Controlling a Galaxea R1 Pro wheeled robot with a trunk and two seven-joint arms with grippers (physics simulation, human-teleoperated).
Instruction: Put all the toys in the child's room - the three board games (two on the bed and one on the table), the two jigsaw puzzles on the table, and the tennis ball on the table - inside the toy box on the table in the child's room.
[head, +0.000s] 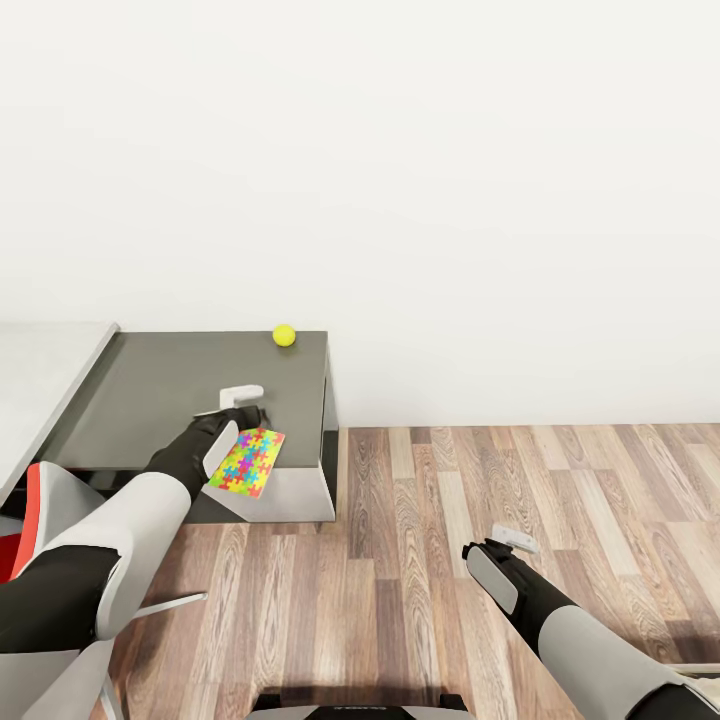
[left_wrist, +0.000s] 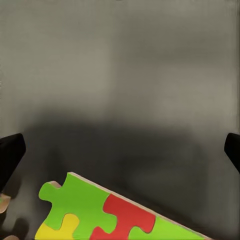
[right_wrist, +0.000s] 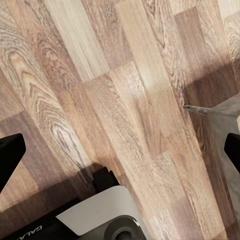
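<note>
One jigsaw puzzle (head: 248, 462), a flat square of multicolour interlocking pieces, lies at the near right corner of the table's dark grey lower section (head: 160, 390). My left gripper (head: 236, 401) hovers just beyond the puzzle's far edge, over the dark top. In the left wrist view this gripper (left_wrist: 120, 150) is open, its dark fingertips (left_wrist: 10, 155) far apart, and the puzzle (left_wrist: 110, 212) lies just short of them, not between them. The yellow tennis ball (head: 284, 335) rests at the far edge of the dark section. My right gripper (head: 508, 543) hangs open over the wood floor (right_wrist: 100, 90).
The pale grey desk top (head: 40, 370) joins the dark section at the left. A red chair (head: 18, 520) stands under my left arm. A white wall rises behind the table. The wood-plank floor (head: 520, 480) stretches to the right. My base (right_wrist: 100, 215) shows in the right wrist view.
</note>
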